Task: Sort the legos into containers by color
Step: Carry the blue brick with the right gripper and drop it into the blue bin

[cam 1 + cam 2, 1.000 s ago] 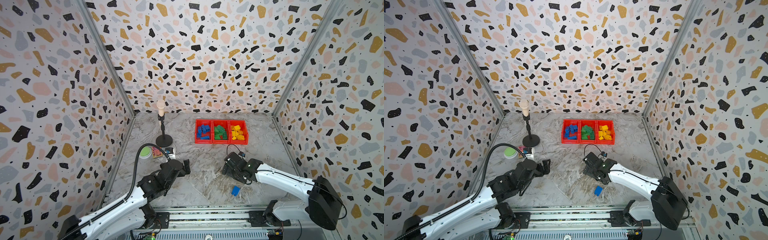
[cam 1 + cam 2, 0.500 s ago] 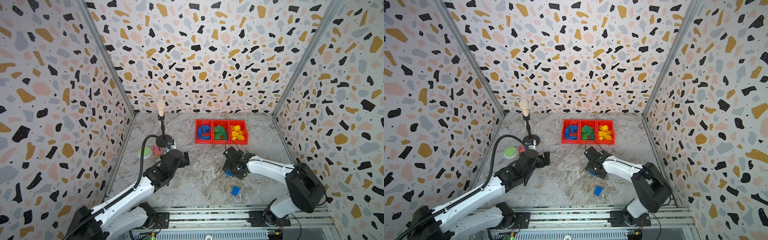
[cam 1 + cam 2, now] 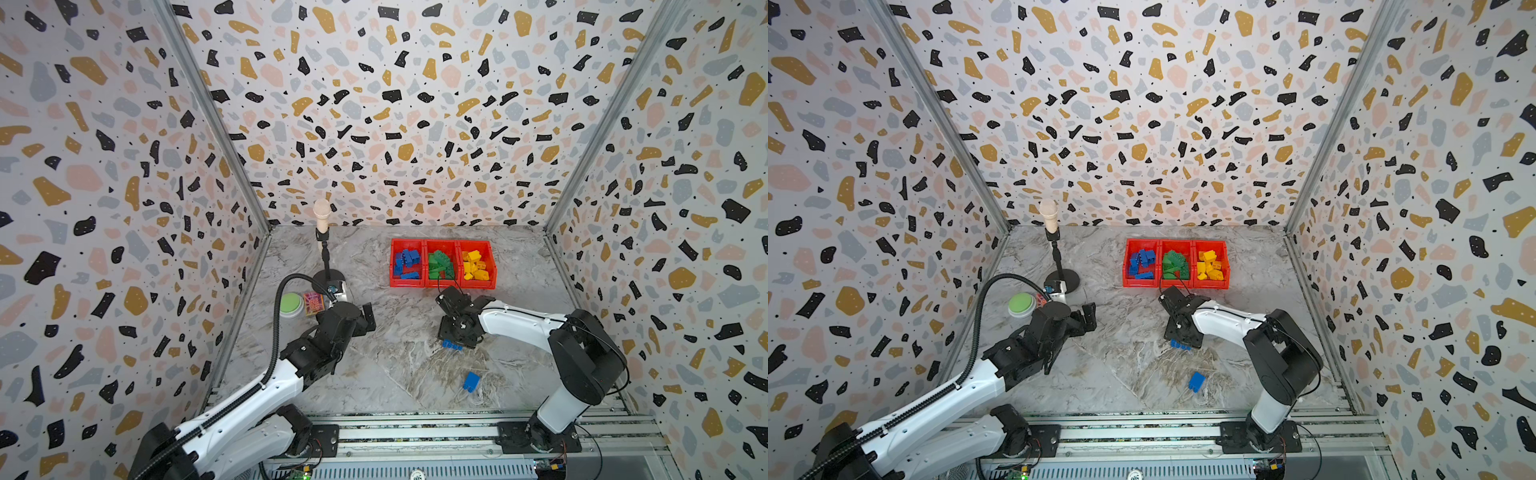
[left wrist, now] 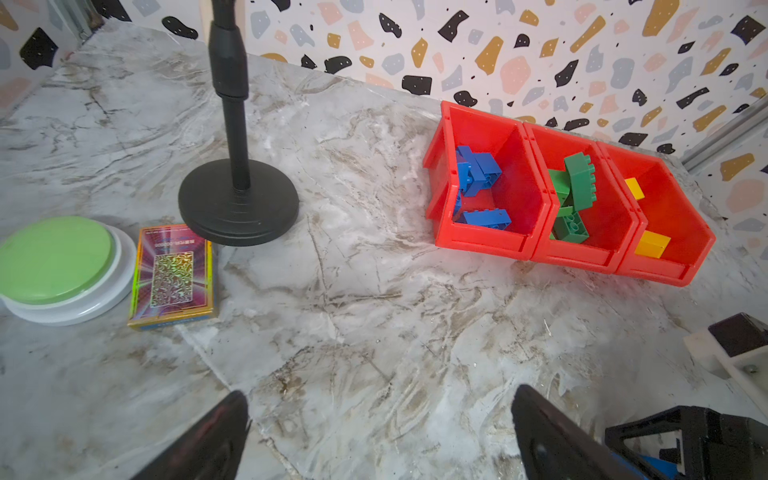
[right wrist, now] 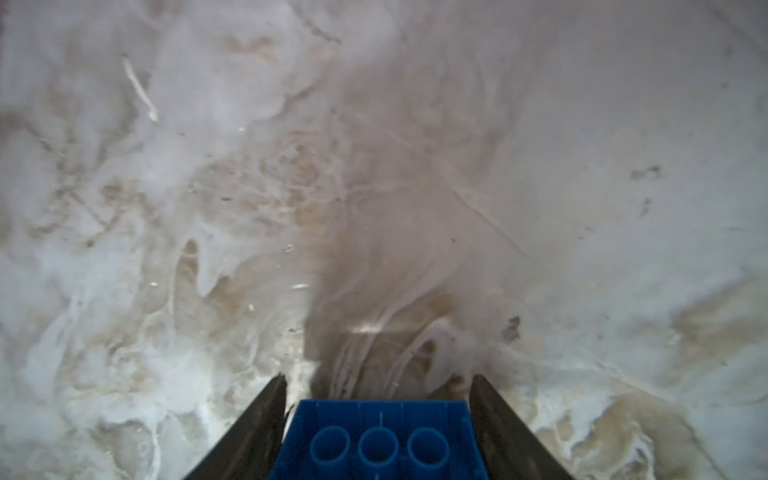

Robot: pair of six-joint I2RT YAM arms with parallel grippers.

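Bins (image 3: 443, 286), three red ones joined in a row, stand at the back of the table (image 3: 390, 386), right of the middle in both top views. Each holds one colour only. The left bin (image 3: 406, 285) holds the blue bricks (image 3: 406, 261), a loose heap lying at all angles. The middle bin (image 3: 440, 286) holds the green bricks (image 3: 441, 264), some resting on others. The right bin (image 3: 478, 286) holds the yellow bricks (image 3: 475, 264). In the left wrist view the red walls rise well above each heap.

Two more blue bricks are outside the bins, one on the table and one held above it. The long brick (image 5: 379, 440) is held in front of the middle bin, apart from it, and is turned on its side. Its hollow underside, with three round tubes, faces the right wrist camera, and in both top views its studs face the front edge. The right gripper (image 5: 379, 378) points down at the table and grasps this brick, jaws closed against its two ends. The square brick (image 3: 471, 381) lies alone nearer the front edge, well apart from gripper and bins.

The left gripper (image 4: 380, 397) hovers over bare table, jaws spread wide with nothing between them. The card box (image 4: 172, 276), green button (image 4: 56, 259) and mic stand (image 4: 239, 199) are near it.
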